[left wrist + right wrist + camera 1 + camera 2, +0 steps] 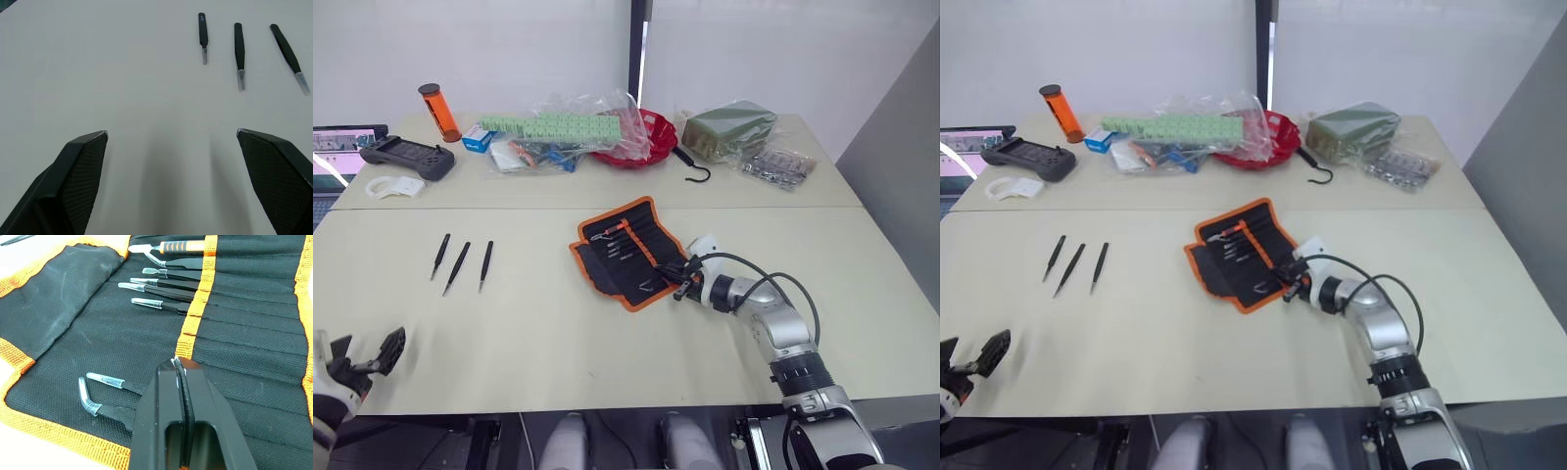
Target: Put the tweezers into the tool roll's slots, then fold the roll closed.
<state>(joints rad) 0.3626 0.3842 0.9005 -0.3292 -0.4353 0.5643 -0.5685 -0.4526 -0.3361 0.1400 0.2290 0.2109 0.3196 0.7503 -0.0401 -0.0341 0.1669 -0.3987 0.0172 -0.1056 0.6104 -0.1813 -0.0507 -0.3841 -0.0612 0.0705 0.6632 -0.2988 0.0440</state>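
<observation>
The left end effector [367,360] hovers spread at the counter's [558,333] near edge. Beyond it lie three loose tweezers [460,264]. The right end effector [178,377] — fingers pressed together — rests on the open tool roll [622,250], over its slots [244,323].

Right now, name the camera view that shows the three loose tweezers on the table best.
The left wrist view: the three loose tweezers lie close ahead of the open left gripper, tips distinct. Both eye views show them as small dark slivers.
</observation>
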